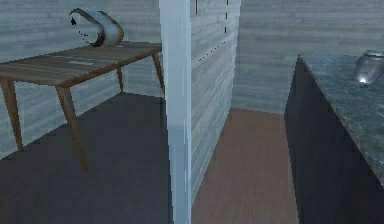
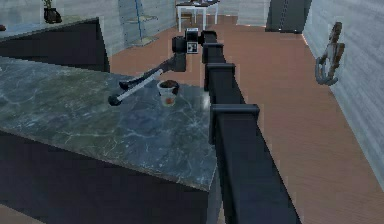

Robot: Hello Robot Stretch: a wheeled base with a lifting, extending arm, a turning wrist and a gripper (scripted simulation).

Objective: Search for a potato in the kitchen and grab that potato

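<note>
While my arm [image 2: 235,115] reaches out across the marble-topped desk [image 2: 80,125], the gripper [image 2: 118,99] lies low over the desk's top, fingers slanting down toward the stone. On the desk, just beside the fingers, stands a small round brown-and-white thing [image 2: 168,92]. It is my likeliest candidate for the potato, though its shape does not settle that. Whether the gripper holds anything I cannot tell. I judge the step in hand to be the approach for the grasp, with the search all but finished. The next move, as I read it, calls for confirming the thing, then bringing the fingertips to it before lifting it off the desk.
</note>
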